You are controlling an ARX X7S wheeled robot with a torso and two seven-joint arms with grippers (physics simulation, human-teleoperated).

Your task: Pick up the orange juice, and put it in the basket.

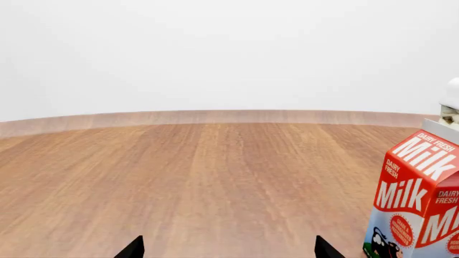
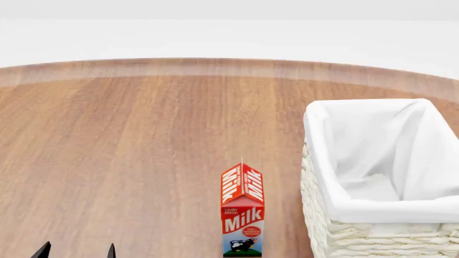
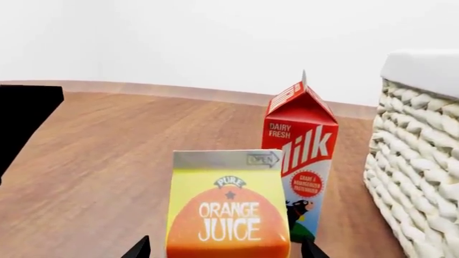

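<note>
The orange juice [image 3: 228, 209] is a yellow carton with an orange circle reading "ORANGE JUICE". It stands close in the right wrist view and is out of the head view. My right gripper [image 3: 226, 251] is open, its two dark fingertips on either side of the carton with a gap on each side. The basket [image 2: 315, 177], cream wicker with a white liner, stands at the right of the table and shows in the right wrist view [image 3: 420, 161]. My left gripper [image 2: 77, 252] is open and empty at the near left, also in the left wrist view [image 1: 226, 252].
A red-and-white Milk carton [image 2: 242, 217] stands upright just left of the basket, behind the juice [image 3: 301, 161], and at the edge of the left wrist view [image 1: 420, 199]. The wooden table [image 2: 143, 150] has a curved far edge. A black shape [image 3: 21, 123] sits beside the juice.
</note>
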